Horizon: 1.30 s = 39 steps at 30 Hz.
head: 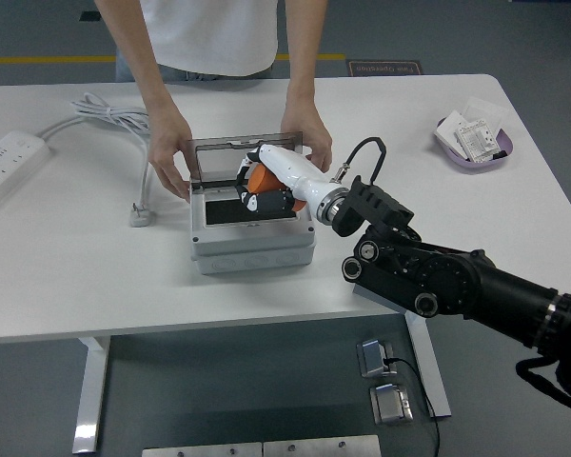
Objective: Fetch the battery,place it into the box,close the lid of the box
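Battery [259, 178] over the box [252, 238] on white table [95, 276].

Single head view, set high on the robot's side, looking forward and down over the white surface [67, 286]. Near edge low in frame, floor and legs visible beneath; far edge near the top, with a person [209, 38] cropped at the chest. Moderately distant: whole width of the surface in frame. Right arm [438, 281] entering from the lower right, large in the foreground.
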### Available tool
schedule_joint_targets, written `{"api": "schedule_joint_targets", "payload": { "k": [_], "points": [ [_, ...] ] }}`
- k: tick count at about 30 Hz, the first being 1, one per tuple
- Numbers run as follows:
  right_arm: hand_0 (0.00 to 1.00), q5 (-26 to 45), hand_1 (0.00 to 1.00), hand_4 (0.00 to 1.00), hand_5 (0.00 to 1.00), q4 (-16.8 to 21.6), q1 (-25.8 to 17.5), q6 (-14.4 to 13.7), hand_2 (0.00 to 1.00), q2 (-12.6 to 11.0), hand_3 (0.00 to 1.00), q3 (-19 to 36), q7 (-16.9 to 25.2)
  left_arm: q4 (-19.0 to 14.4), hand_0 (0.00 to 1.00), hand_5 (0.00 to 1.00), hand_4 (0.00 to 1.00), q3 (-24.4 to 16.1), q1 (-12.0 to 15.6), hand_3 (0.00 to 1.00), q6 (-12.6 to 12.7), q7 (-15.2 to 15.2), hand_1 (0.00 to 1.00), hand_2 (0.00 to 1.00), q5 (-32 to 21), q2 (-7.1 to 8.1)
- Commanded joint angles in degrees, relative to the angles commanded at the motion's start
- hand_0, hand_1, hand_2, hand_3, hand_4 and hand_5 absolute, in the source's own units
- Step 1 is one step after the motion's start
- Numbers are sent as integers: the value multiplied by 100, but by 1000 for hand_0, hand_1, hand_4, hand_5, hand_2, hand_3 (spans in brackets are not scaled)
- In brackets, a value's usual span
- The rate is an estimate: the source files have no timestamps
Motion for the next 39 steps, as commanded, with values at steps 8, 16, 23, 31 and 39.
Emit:
{"api": "schedule_joint_targets", "payload": {
  "k": [8, 16, 23, 31, 39],
  "points": [
    [130, 128, 239, 2, 2, -164, 223, -36, 288, 203, 300, -376, 30, -6, 729, 441, 686, 1, -28, 789, -7, 7, 752, 745, 45, -7],
    [132, 27, 239, 2, 2, -330, 307, -199, 288, 258, 305, -516, 241, -6, 729, 446, 687, -28, -48, 792, -10, 16, 752, 745, 118, -6],
    [147, 23, 249, 2, 2, -483, 327, -375, 294, 273, 310, -593, 516, -11, 729, 447, 687, -30, -78, 793, -15, 18, 752, 745, 185, -24],
    [149, -22, 253, 2, 2, -586, 312, -637, 293, 289, 316, -656, 751, -20, 729, 448, 686, -11, -118, 793, -18, 16, 753, 745, 233, -43],
    [157, 65, 262, 2, 2, -653, 277, -873, 295, 276, 325, -682, 937, -25, 730, 450, 685, -14, -127, 792, -22, 24, 754, 744, 268, -56]
  ]
}}
